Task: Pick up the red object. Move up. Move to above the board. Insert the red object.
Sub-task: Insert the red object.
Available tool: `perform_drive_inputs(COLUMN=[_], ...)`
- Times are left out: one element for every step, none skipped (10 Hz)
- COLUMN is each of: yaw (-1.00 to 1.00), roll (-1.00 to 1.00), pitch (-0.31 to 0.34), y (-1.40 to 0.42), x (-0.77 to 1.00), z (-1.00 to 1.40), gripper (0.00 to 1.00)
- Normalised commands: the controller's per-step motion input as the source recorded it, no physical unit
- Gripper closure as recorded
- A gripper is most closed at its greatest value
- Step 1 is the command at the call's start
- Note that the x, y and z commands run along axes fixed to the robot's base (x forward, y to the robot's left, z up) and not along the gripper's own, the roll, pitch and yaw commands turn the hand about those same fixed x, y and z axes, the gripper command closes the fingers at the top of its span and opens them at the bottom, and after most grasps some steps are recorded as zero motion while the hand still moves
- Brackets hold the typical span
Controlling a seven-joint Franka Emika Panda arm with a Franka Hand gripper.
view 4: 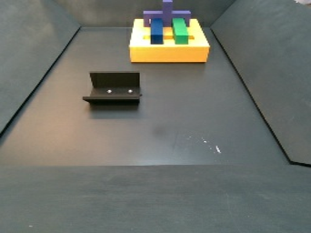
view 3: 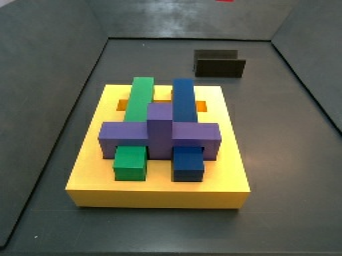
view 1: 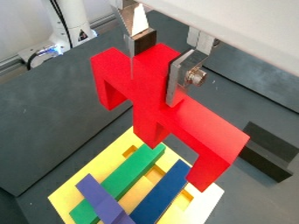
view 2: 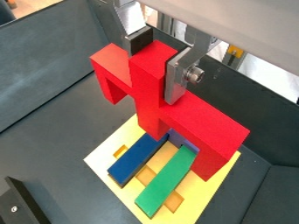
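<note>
In both wrist views my gripper (view 1: pixel 162 61) (view 2: pixel 158 59) is shut on the red object (view 1: pixel 176 122) (view 2: pixel 163 114), its silver fingers clamping the upright stub. The red piece hangs in the air, bar level and legs pointing down. Below it lies the board (view 1: pixel 111 157) (view 2: pixel 105 153), a yellow slab with green, blue and purple blocks. Part of the board is hidden behind the red piece. Both side views show the board (view 3: pixel 160 187) (view 4: pixel 170 53) whole, but neither the gripper nor the main body of the red piece appears there.
The dark fixture (view 3: pixel 221 65) (view 4: pixel 113 88) stands on the grey floor apart from the board, and shows in both wrist views (view 1: pixel 267 150) (view 2: pixel 24 203). Dark walls ring the floor.
</note>
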Motion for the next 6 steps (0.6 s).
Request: perform_drive_inputs(yaw=[-0.14,-0.08,-0.06,-0.07,0.07,0.27], roll=[-0.01,0.0,0.08,0.27,0.38,0.4], pitch=[0.0,-0.029,0.0,0.0,0.059,0.02], y=[0.0,0.23,0.32,0.28,0.0,0.0], x=[0.39,0.4,0.47,0.53,0.15,0.0], z=[-0.33,-1.0,-1.0,-0.77,-0.49,-0.47], gripper=[1.0,1.0,1.0,1.0,1.0,1.0])
